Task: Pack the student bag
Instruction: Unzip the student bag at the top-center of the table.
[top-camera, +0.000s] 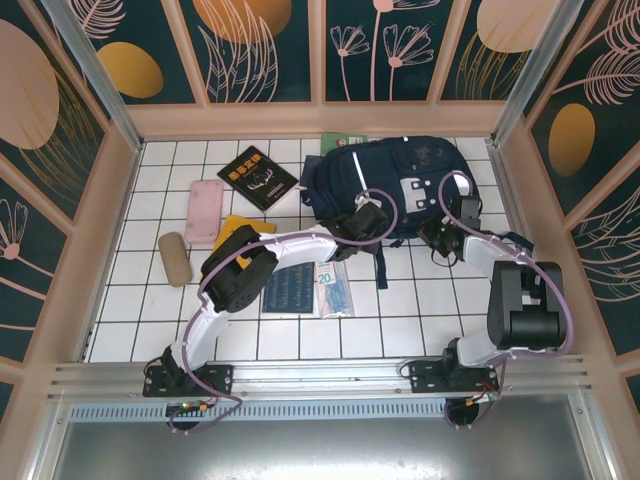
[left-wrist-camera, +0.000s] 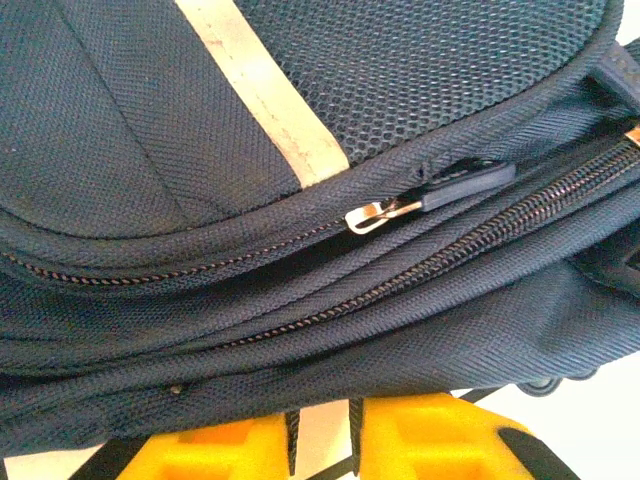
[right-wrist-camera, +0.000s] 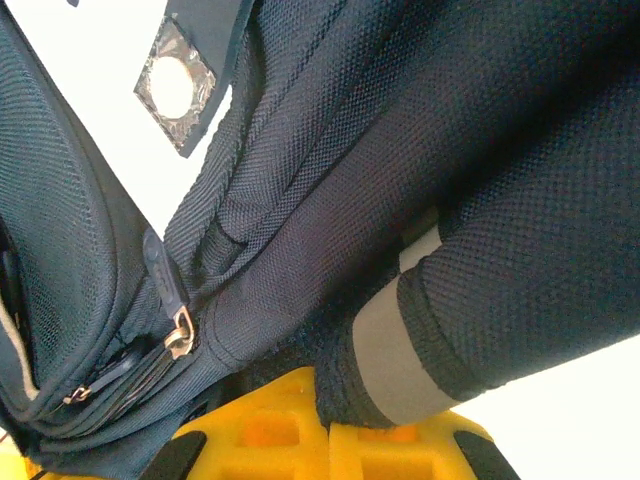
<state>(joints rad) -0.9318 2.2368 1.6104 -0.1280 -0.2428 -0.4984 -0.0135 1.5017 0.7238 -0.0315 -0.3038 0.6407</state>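
The student bag (top-camera: 400, 180) lies flat at the far side of the tiled counter (top-camera: 420, 310), toward the right, and to my eye the packing has barely begun. In the left wrist view both zip tracks along its edge run closed, with the zipper pull (left-wrist-camera: 440, 188) lying flat against the fabric. Everything that might go in is out on the tiles. A black book (top-camera: 257, 177) lies just beside the bag, with a pink pouch (top-camera: 205, 210), a tan case (top-camera: 175, 258), a blue notebook (top-camera: 288, 290) and a clear packet (top-camera: 333, 283) nearer the arms. The right jaws are clenched on a fold of the bag's fabric at its near right edge. The left jaws sit at the near left edge, a sliver apart, and I cannot tell whether they pinch anything. Opening a compartment looks like the step in hand, and all the loading is left.
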